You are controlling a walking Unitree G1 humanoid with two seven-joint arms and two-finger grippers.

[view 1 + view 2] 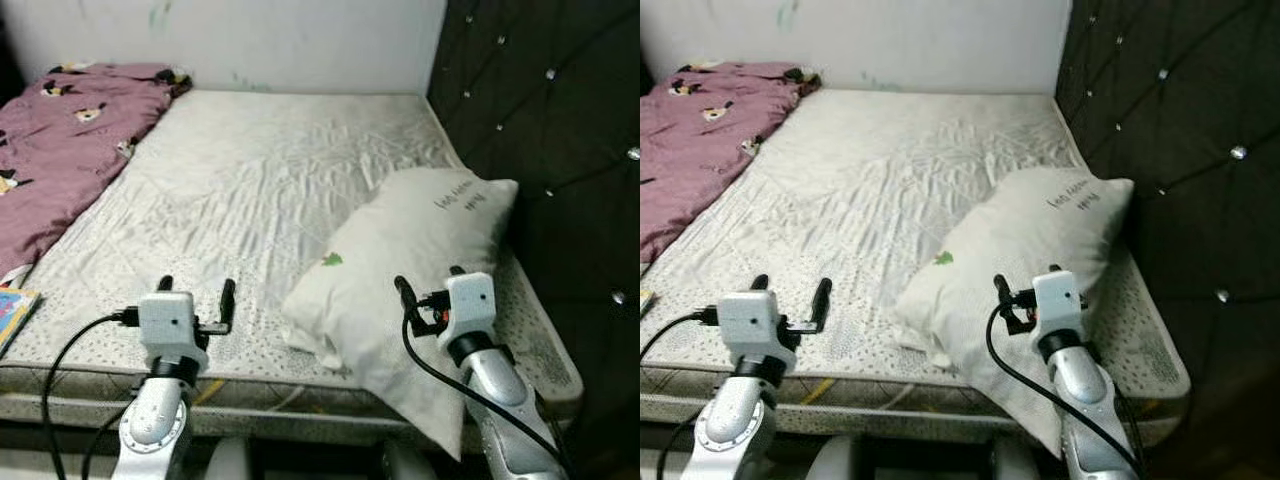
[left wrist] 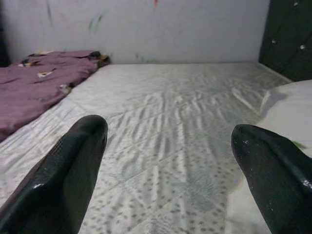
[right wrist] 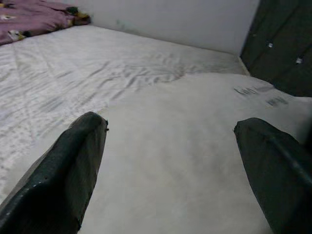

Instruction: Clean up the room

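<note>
A white pillow with a small green mark and dark lettering lies askew on the bed's right side, one corner hanging over the near mattress edge. My right gripper hovers open just above its near part, and in the right wrist view the pillow spreads between the two black fingers. My left gripper is open over the bare near edge of the mattress, left of the pillow. A crumpled purple blanket with cartoon prints covers the bed's far left side.
A dark tufted headboard with shiny studs stands along the right. A white wall closes the far end. A colourful book lies by the bed's near left edge. Black cables trail from both wrists.
</note>
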